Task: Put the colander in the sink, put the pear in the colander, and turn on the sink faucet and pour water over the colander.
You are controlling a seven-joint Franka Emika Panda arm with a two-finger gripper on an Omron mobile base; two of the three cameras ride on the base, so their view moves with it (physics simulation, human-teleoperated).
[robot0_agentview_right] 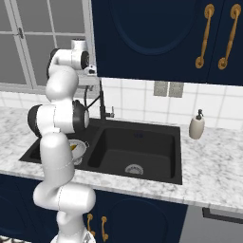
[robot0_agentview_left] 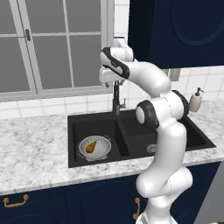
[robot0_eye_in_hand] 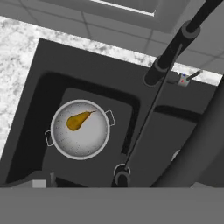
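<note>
Colander [robot0_eye_in_hand: 80, 129] holding pear [robot0_eye_in_hand: 78, 120], pincer high above, spread wide, empty

White marbled surface [robot0_agentview_left: 35, 148] under a window, black double-basin sink [robot0_agentview_left: 175, 142] set into it, colander [robot0_agentview_left: 95, 147] standing in the left basin with the pear [robot0_agentview_left: 90, 146] inside, black faucet [robot0_agentview_left: 116, 98] at the sink's back edge, beige soap dispenser [robot0_agentview_left: 195, 101] right of the sink

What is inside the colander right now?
The pear lies inside the colander, which sits in the sink's left basin. The spot of colander floor under the pear is covered.
</note>
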